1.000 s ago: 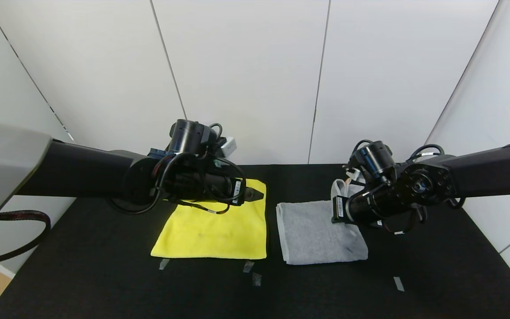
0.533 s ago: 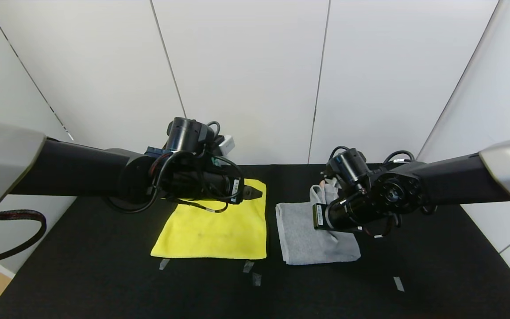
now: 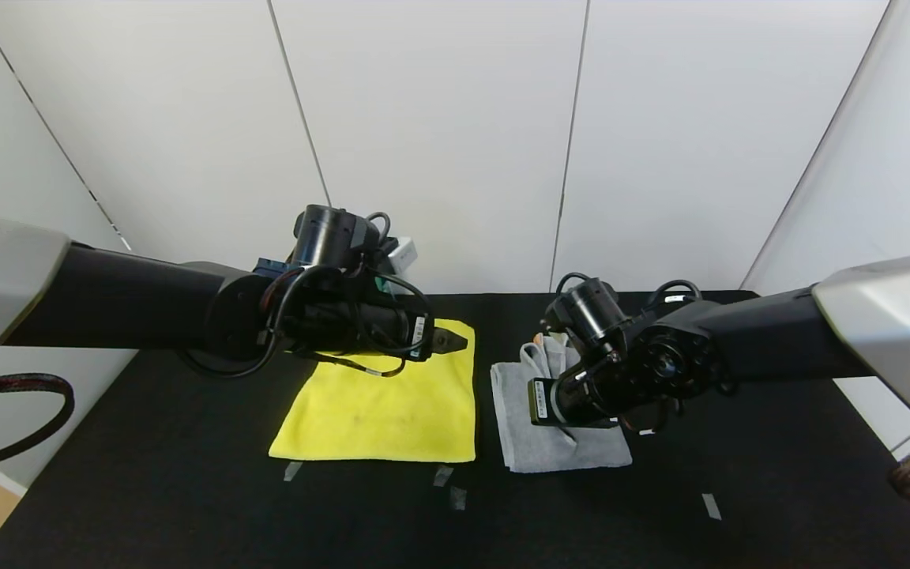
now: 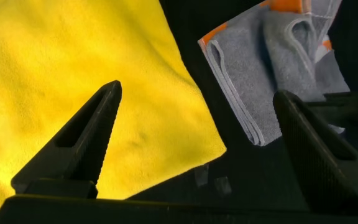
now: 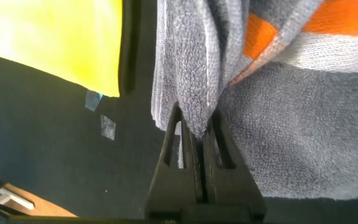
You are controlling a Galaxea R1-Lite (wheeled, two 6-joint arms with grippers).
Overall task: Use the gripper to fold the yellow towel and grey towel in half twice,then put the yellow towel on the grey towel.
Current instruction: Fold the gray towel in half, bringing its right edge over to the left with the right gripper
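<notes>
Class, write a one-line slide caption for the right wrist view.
Right gripper shut on a pinched fold of the grey towel, with the yellow towel flat beside it.

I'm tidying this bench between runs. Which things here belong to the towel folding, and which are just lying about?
In the job:
- grey towel, a fold pinched by the right gripper
- yellow towel, flat on the table
- left gripper, open above the yellow towel

Lying about:
- tape scraps on the black table
</notes>
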